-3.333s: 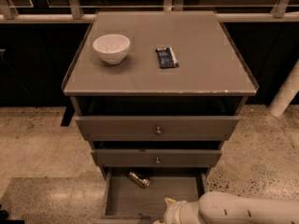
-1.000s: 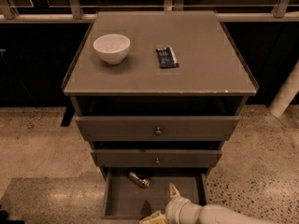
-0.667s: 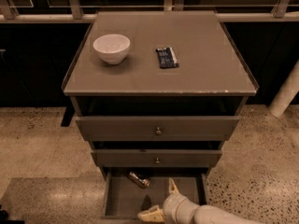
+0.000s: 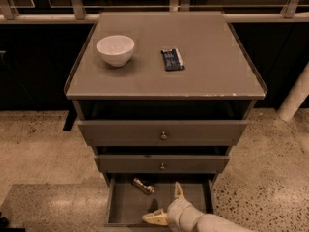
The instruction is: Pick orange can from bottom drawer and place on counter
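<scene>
The orange can [image 4: 144,185] lies on its side at the back left of the open bottom drawer [image 4: 124,206]. My gripper [image 4: 166,204] reaches in from the lower right over the drawer floor, to the right of the can and nearer the front. Its fingers [image 4: 177,190] are spread open and empty, apart from the can. The counter [image 4: 212,66] is the flat top of the cabinet above.
A white bowl [image 4: 115,50] stands on the counter at the left. A flat dark blue packet [image 4: 172,59] lies near its middle. Two upper drawers with round knobs [image 4: 163,136] are partly pulled out above the bottom drawer. Speckled floor surrounds the cabinet.
My gripper has moved down from the drawer's front edge into the drawer, towards the can, and its fingers have stayed open. The can has not moved.
</scene>
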